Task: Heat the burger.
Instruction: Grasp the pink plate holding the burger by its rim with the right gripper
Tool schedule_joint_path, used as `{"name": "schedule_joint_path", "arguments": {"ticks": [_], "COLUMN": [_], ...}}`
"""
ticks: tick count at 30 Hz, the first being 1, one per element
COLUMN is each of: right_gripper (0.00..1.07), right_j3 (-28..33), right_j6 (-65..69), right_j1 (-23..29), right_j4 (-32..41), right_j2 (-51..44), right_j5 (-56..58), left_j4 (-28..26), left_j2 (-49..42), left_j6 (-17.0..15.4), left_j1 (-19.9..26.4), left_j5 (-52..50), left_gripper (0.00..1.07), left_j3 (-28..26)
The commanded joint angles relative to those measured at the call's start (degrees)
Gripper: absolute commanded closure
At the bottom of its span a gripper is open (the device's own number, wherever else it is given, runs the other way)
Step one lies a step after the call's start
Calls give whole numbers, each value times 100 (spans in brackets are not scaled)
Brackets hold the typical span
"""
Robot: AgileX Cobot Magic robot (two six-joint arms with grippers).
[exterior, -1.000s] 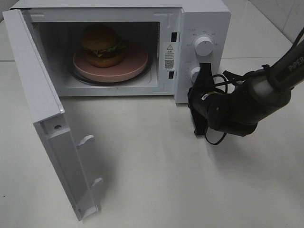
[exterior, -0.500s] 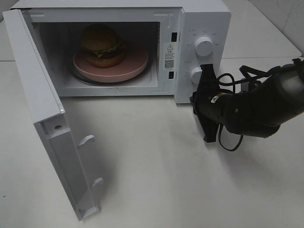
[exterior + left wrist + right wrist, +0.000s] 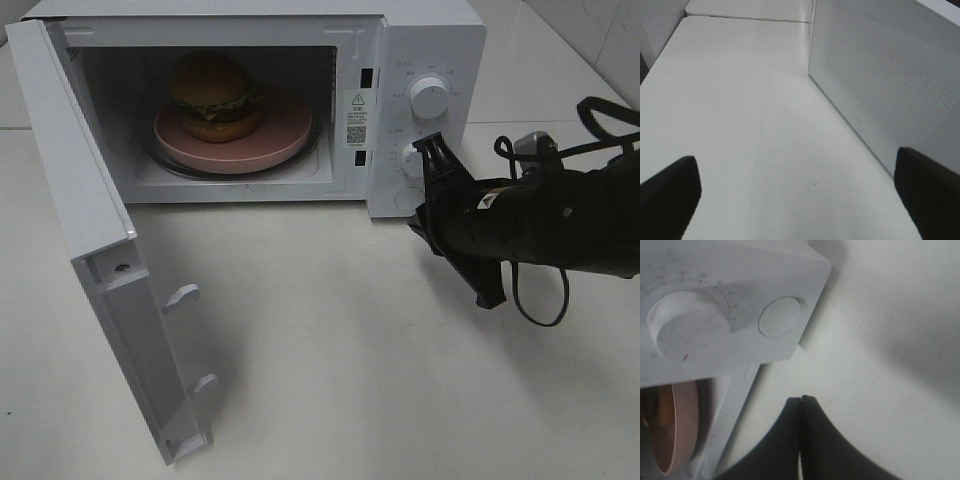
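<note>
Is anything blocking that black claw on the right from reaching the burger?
Nothing visible: the door stands open, leaving the burger inside the microwave exposed. The shut right gripper sits off to one side, by the control panel.

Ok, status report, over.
Left gripper open, empty. Right gripper shut, empty, near lower knob. Burger on pink plate inside microwave. Door hangs open.
</note>
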Motion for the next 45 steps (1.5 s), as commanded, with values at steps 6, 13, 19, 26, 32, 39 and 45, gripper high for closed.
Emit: {"name": "schedule_joint_path", "arguments": {"ticks": [6, 13, 19, 26, 32, 39, 45], "right_gripper": [106, 106, 106, 104, 103, 102, 101], "right_j3": [0, -653, -1209, -1473, -1495, -1495, -1495], "right_j6": [-1868, -3375, -4486, -6005, -8125, -10479, -11797], "right_j1": [-17, -17, -17, -17, -17, -17, -17], "right_j4": [-138, -900, -1031, -1037, -1140, -1186, -1352], "right_j2": [-544, -665, -665, -665, -665, -665, -665], "right_j5": [1123, 2934, 4034, 4629, 5202, 5529, 5730], "left_j4": [-29, -29, -29, -29, -29, -29, -29], "left_j2": [-115, -115, -115, -115, -115, -115, -115], "left_j6": [-23, -23, -23, -23, -23, -23, -23], "left_j1": [6, 6, 6, 6, 6, 6, 6], "left_j5": [-52, -52, -52, -52, -52, -52, -52], "left_gripper": [9, 9, 9, 9, 9, 9, 9], "left_j3": [23, 23, 23, 23, 23, 23, 23]}}
